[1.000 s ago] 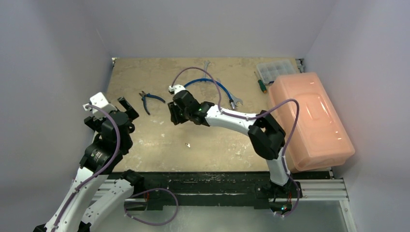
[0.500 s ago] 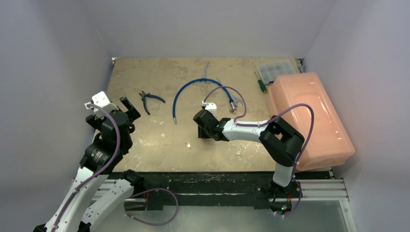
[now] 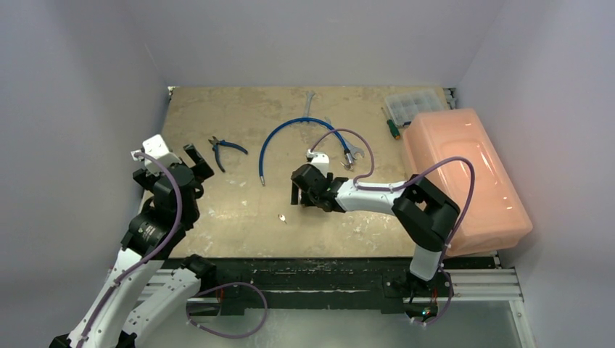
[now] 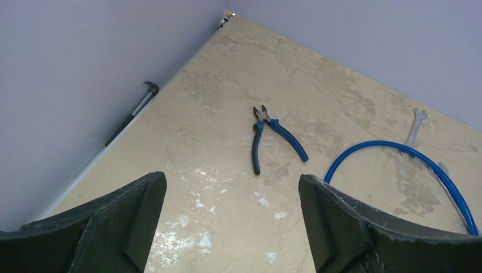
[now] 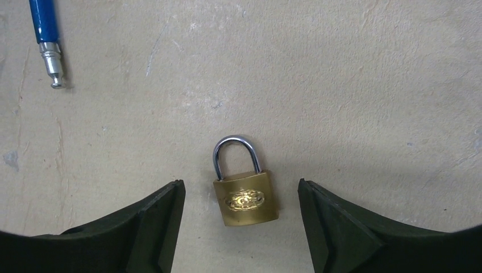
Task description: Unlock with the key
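Note:
The small brass padlock (image 5: pixel 246 198) with a silver shackle lies flat on the tabletop, shackle pointing away from the wrist. My right gripper (image 5: pixel 240 189) is open and low over it, one finger on each side, neither touching it. In the top view the right gripper (image 3: pixel 296 193) hides the padlock. The key (image 3: pixel 282 217) is a tiny silvery piece lying on the table just left of and nearer than the right gripper. My left gripper (image 3: pixel 190 164) is open and empty, held above the table's left side; it also shows in the left wrist view (image 4: pixel 233 227).
Blue-handled pliers (image 3: pixel 226 148) lie at the left rear. A curved blue hose (image 3: pixel 290 134) and two wrenches (image 3: pixel 310 98) (image 3: pixel 352 153) lie behind the right gripper. An orange plastic bin (image 3: pixel 464 181), a clear organizer box (image 3: pixel 413 105) and a screwdriver (image 3: pixel 391 127) are at the right.
My right gripper swung from beside the blue hose toward the near right and came down over the padlock, then edged slightly right. My left gripper barely shifted. The key stayed put.

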### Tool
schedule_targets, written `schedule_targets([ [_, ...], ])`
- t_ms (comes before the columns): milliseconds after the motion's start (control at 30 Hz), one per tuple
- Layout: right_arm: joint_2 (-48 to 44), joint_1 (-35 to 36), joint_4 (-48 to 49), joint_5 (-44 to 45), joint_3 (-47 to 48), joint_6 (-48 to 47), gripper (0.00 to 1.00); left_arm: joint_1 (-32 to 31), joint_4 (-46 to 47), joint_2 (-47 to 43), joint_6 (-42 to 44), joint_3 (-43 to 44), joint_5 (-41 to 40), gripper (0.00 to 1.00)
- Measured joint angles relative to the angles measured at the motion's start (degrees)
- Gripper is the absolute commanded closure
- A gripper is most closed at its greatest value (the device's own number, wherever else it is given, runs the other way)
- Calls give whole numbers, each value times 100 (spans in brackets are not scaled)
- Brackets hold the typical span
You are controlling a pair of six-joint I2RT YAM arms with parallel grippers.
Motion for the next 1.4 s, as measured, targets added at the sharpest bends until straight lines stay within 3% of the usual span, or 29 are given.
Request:
schedule_targets([
  [267,-564,46,2,-144,-61,-330,18,0,101,26,79,-74,170,9],
  [600,-1438,369,407,-1460,-232,-1770,31,0,256,111,249,-96,470,10],
  [1067,302,833,-195,-2111,1032,-2741,44,0,289,114,308,-170,603,14],
  [1400,535,831,-490,-2070,1213,-2804,47,0,354,107,389,-186,643,15],
])
